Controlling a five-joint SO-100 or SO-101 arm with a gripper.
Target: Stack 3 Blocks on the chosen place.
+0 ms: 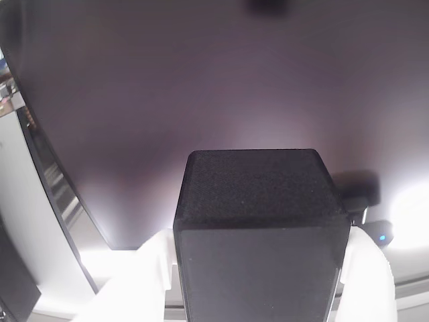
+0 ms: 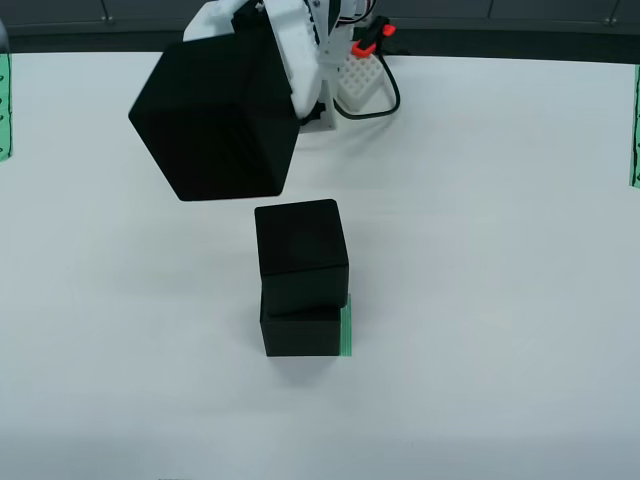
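Observation:
In the overhead view two black blocks stand stacked mid-table: the upper block sits slightly askew on the lower block. The lower one rests on the chosen place, whose green striped edge peeks out at its right side. A third block hangs high above the table, up and left of the stack, tilted, with my white gripper shut on it. In the gripper view this block is seen up close between two white fingers.
Narrow green striped strips lie at the table's left edge and right edge. The arm's white base with a red part and a black cable stands at the back. White table surface lies open around the stack.

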